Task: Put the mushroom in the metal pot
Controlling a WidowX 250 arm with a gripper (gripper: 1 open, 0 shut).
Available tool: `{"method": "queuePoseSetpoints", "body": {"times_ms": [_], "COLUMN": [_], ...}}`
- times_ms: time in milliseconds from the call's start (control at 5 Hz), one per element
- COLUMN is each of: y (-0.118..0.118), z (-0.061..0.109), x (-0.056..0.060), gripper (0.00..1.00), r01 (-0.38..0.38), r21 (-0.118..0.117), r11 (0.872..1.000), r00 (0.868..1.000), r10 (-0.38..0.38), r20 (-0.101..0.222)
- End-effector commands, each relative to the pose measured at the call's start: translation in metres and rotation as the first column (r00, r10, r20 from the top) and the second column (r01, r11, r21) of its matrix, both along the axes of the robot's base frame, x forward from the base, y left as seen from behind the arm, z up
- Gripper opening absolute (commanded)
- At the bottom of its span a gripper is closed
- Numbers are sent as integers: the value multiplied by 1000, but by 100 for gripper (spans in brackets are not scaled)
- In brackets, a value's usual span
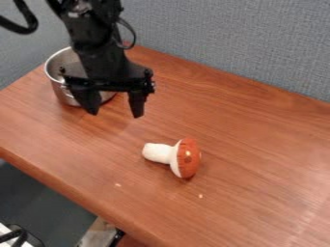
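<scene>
The mushroom (pixel 175 155) lies on its side on the wooden table (pixel 258 183), cream stem pointing left, reddish-brown cap to the right. The metal pot (pixel 61 79) stands at the table's far left, largely hidden behind my arm. My gripper (pixel 114 104) hangs just right of the pot, well to the upper left of the mushroom. Its two black fingers (pixel 137 104) are spread wide apart and hold nothing.
A grey wall (pixel 245 39) runs behind the table. The table's front edge (pixel 77 188) slopes from left down to the right, with dark floor below it. Black cables (pixel 19 19) hang from the arm at the top left.
</scene>
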State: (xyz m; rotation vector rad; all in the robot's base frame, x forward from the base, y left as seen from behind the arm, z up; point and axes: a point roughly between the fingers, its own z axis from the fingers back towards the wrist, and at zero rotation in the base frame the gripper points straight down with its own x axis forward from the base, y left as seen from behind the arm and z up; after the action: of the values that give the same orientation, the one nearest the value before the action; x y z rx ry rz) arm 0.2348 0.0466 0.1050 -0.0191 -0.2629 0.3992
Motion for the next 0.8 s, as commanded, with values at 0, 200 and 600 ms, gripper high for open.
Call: {"method": "queuePoseSetpoints", "body": {"times_ms": [0,200,600], "y": [-12,-12,-32], "z": [11,-4,-40], "x": [14,28,46], "gripper": [100,100,100], "r01": [-51,-180,-325], "r21": [-13,-14,21], "r11": [999,984,945], "r00": [998,984,943], "r10": [51,180,326], "r20": [20,-4,-69]}}
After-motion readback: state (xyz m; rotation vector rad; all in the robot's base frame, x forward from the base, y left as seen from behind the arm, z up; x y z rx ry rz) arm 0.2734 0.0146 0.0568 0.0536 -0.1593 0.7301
